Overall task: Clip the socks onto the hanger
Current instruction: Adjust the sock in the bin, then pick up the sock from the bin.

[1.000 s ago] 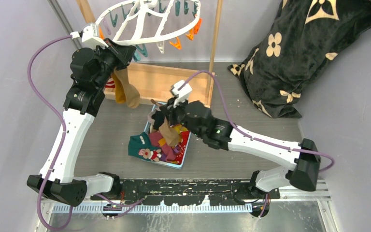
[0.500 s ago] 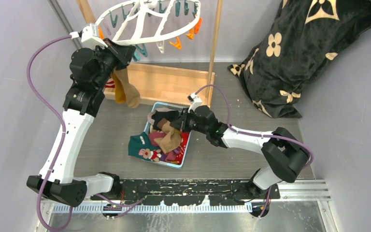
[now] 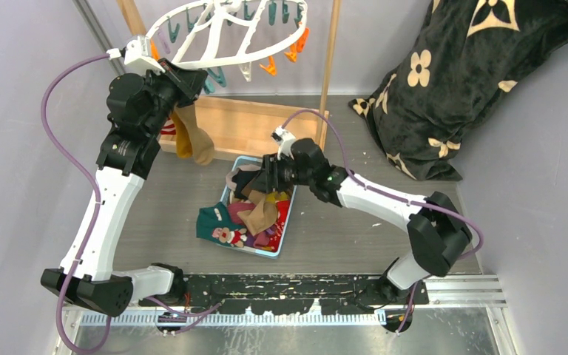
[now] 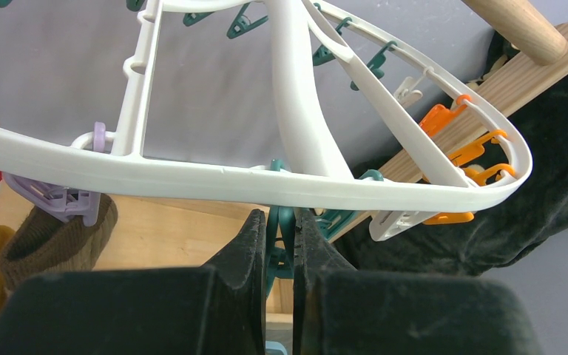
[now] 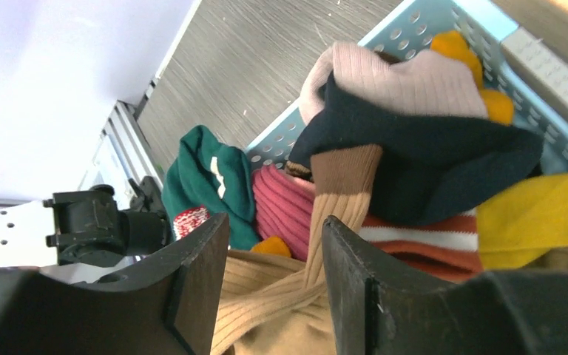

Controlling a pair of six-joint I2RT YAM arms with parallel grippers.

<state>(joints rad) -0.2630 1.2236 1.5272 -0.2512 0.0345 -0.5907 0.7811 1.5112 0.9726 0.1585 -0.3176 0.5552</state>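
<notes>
At upper left the left gripper (image 4: 279,218) is noted pinched on a teal clip (image 4: 277,262) under the hanger (image 4: 192,181) rim; at centre the right gripper (image 5: 275,251) is seen spread over socks (image 5: 414,148) heaped in a blue basket (image 5: 429,37).

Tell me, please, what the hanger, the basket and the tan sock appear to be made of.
Hanger: likely moulded plastic, white, smooth with a faint sheen on its rounded bars. Basket: probably plastic, pale blue, its wall punched with round holes. Tan sock: knitted fabric, matte, with ribs running lengthwise; fibre cannot be told.
</notes>
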